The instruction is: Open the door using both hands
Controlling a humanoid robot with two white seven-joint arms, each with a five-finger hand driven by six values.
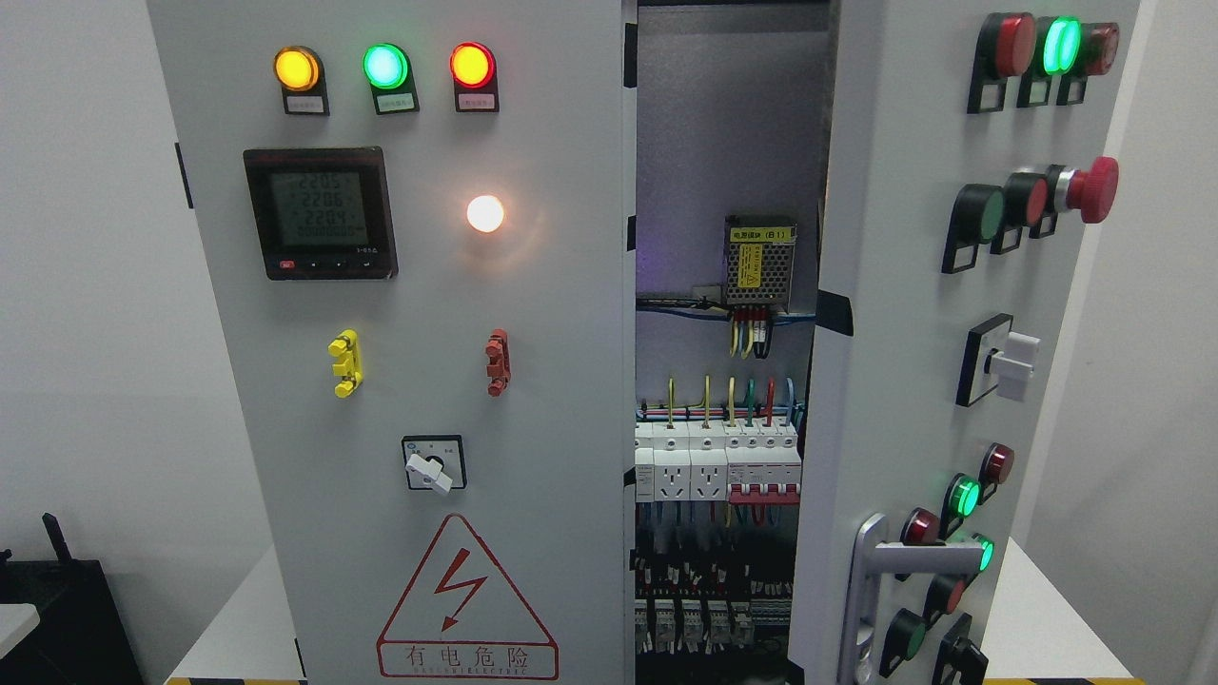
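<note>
A grey electrical cabinet fills the head view. Its left door (419,381) is closed flat and carries three lit lamps, a black meter (319,213), a white lamp, yellow and red clips and a rotary switch (433,464). The right door (913,381) is swung outward, partly open, its face turned to the right. It has a silver handle (871,590) low on its near edge and rows of buttons. Between the doors the cabinet interior (723,428) shows breakers, wiring and a power supply. Neither of my hands is in view.
The cabinet stands on a white table (238,618) with a striped front edge. A black object (57,609) sits at the lower left. White walls lie on both sides. A red mushroom button (1094,189) sticks out from the right door.
</note>
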